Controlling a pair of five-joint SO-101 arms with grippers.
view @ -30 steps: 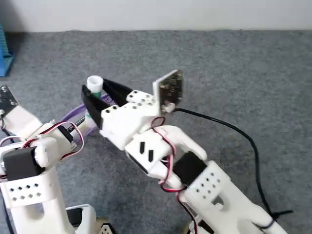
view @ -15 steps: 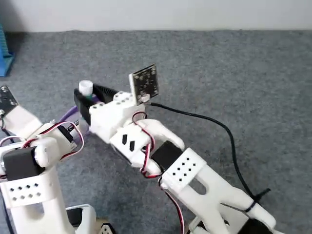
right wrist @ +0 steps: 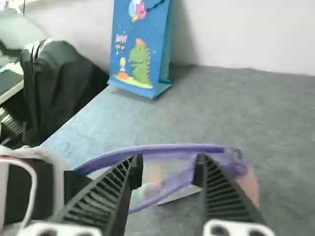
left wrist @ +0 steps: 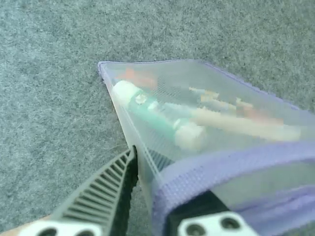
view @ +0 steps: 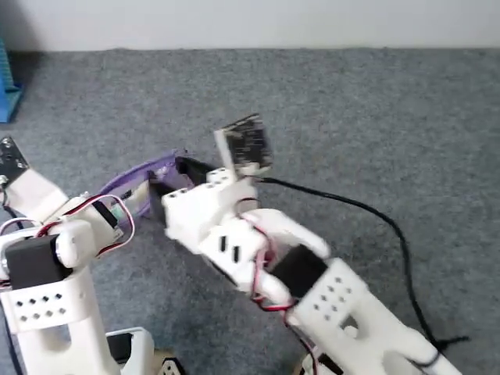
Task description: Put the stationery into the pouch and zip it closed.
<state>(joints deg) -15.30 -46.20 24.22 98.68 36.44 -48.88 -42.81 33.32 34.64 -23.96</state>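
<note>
Pouch: clear plastic with a purple zip band; it is laid on the grey worktop. Two purple bands are seen apart at its mouth, so it appears unzipped.

Stationery: held inside the pouch and seen through its clear wall. A green-and-white stick lies nearest the pouch's closed corner. A cream pen and orange pieces are stacked beside it, further along the pouch.

Left gripper: placed at the pouch's mouth end. Its fingers are clamped on the pouch, with one ribbed finger outside the clear wall and the other tucked under the purple band. In the high view it is seen at the pouch's near end.

Right gripper: poised over the pouch's purple band. Its fingers are spread wide, one on each side of the band, and nothing is gripped. Whether the pouch is touched cannot be told. In the high view it is seen at the pouch's far end.

Blue bag: stood upright against the wall, well apart from the pouch.

Black cable: trailed over the worktop, beyond the right arm from the pouch.
</note>
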